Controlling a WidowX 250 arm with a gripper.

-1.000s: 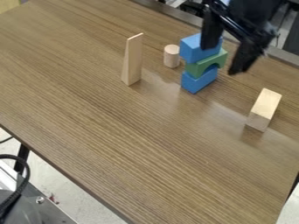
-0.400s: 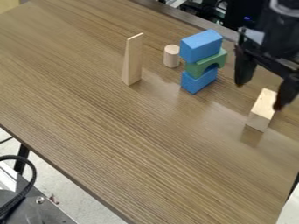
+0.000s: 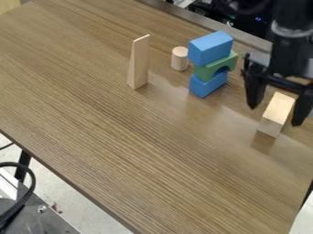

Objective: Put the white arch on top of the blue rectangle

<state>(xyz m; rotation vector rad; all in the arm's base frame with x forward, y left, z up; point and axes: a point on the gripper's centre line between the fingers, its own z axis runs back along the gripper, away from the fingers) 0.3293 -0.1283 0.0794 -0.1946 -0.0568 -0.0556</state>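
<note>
On my feed the arm point(image 3: 292, 48) is cut by the top edge, R of the block stack point(image 3: 205, 72). Its gripper point(image 3: 274, 115) hides a bit of the pale wood block point(image 3: 277, 113), R of & nearer than the stack; can't see that block's underside. Cable point(image 3: 28, 180) & metal gear point(image 3: 38, 224), lower L of the stack, run off-frame. Bkgd equip. point(image 3: 247, 20) beyond the stack: too blurry to ID.
</note>
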